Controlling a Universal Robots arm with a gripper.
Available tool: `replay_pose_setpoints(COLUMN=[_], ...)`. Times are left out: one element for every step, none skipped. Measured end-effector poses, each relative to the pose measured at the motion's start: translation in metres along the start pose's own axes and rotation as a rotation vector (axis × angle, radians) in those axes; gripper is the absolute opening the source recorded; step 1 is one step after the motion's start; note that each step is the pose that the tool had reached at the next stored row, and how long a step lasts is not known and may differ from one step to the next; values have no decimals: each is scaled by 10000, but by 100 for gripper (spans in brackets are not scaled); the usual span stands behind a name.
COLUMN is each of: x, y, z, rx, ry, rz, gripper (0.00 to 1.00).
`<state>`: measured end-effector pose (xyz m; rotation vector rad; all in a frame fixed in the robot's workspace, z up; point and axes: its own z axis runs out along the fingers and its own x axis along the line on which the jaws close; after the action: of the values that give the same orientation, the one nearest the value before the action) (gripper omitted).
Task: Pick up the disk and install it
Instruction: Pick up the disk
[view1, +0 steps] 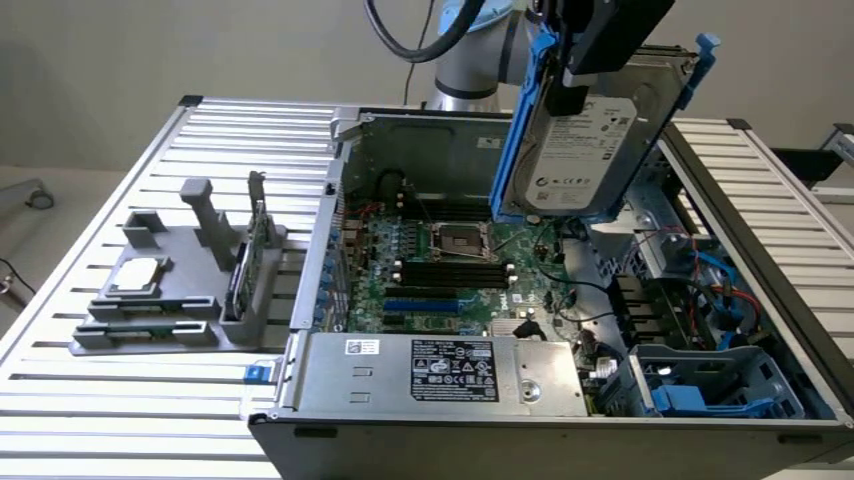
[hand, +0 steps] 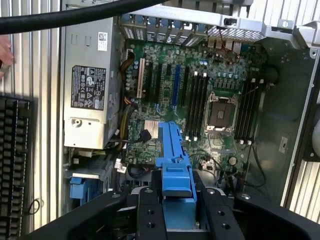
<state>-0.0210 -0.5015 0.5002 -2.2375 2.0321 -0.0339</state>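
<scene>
claw (view1: 585, 92) clamps disk (view1: 587, 160) (label facing out) above open case (view1: 400, 130); motherboard (view1: 447, 270) beneath.

Exterior cam: mounted high and pitched down over the slatted table (view1: 200, 150) at the open computer case (view1: 400, 125). Mid range, whole case in frame. The power supply (view1: 441, 365) is lower centre of frame, the arm (view1: 467, 60) top centre.

Wrist cam: close in, looking nearly straight down into the case. The gripper (hand: 177, 200) and the disk (hand: 174, 155) it clamps sit in the foreground.

Overlap: motherboard (view1: 441, 270), CPU socket (hand: 220, 111), power supply.
</scene>
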Motion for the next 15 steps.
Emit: replay_pose_setpoints(x=[9,18,26,35,45,54,64,72,79,87,95,103,111,119,129], y=[-5,-9,-13,-17,-22,-26,-29,-32,-34,-35,-35,-34,-33,-32,-32], z=[5,10,14,19,24,29,35,39,42,45,46,48,50,52,54], rx=[55,107,156,209,262,313,365,411,449,479,500,515,526,535,543], ry=[21,43,65,87,109,129,150,173,199,225,253,275,292,308,324], rz=[-8,-14,-19,-25,-31,-35,-40,-45,-51,-55,-59,-57,-51,-43,-39], gripper=[33,33,33,33,33,33,33,33,33,33,33,33,33,33,33])
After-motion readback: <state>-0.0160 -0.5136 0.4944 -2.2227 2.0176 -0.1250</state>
